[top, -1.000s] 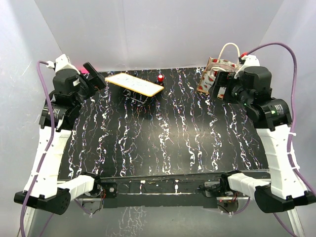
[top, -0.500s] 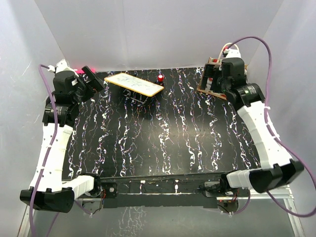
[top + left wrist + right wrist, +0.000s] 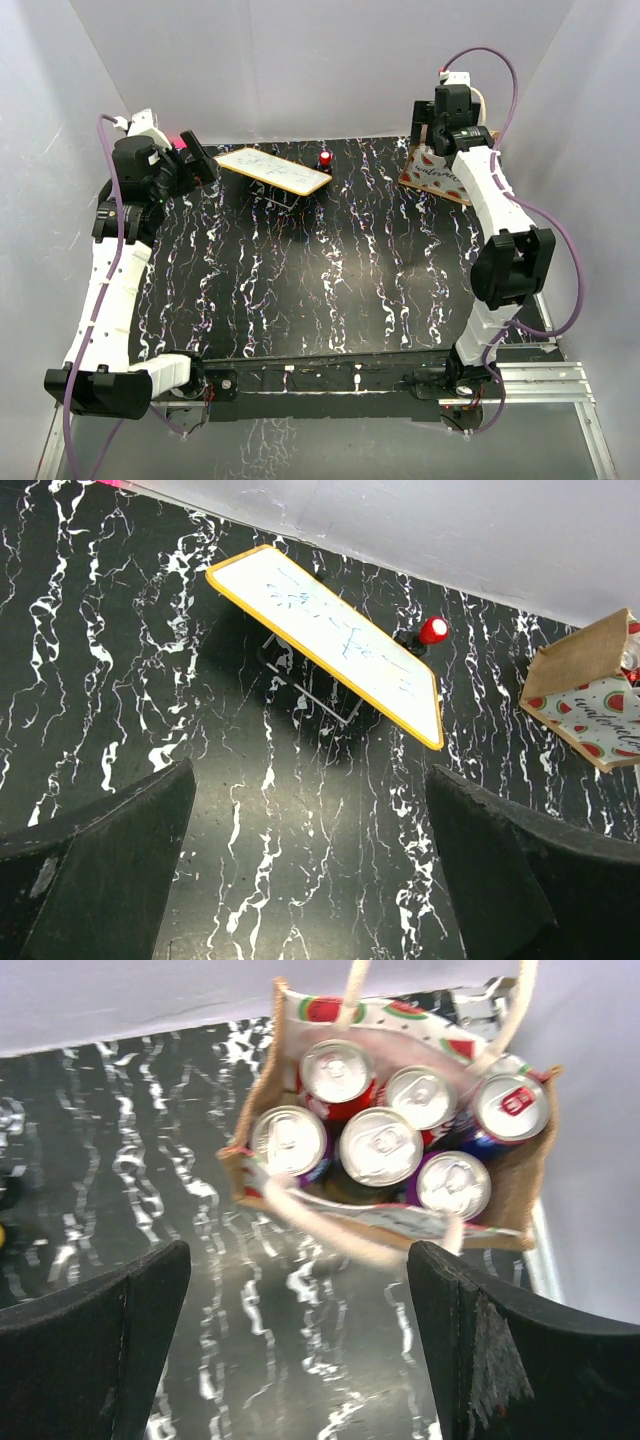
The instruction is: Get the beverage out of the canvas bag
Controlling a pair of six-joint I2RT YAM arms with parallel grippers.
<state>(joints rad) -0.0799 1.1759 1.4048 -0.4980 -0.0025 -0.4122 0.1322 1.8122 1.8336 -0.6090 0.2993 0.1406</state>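
- The right pincer (image 3: pixel 298 1260) has its two fingers spread wide. Nothing is between them and they touch nothing.
- The canvas bag (image 3: pixel 520 1195) stands upright and open just ahead of the right pincer, beyond its fingertips and lower than them. From the wrist view one looks down into the mouth of the bag.
- Inside the bag are six beverage cans (image 3: pixel 380 1147), standing upright and close together: three in the row far from the pincer and three in the row near it. All have silver tops.
- One cream rope handle (image 3: pixel 335 1232) hangs over the side of the bag nearest to the pincer. The other handle rises from the far side and leaves the picture.
- In the top view the right pincer (image 3: pixel 450 105) is over the far edge of the bag (image 3: pixel 435 175), which shows its watermelon print.
- The left pincer (image 3: pixel 310 775) is also opened wide and holds nothing. It hangs over the black marbled table (image 3: pixel 330 270).
- Ahead of the left pincer stands a small whiteboard (image 3: pixel 330 645) with a yellow frame, tilted on a wire stand. Behind it is a small object with a red top (image 3: pixel 433 630). I cannot tell what it is.
- The bag (image 3: pixel 585 680) is far ahead and to the right of the left pincer.
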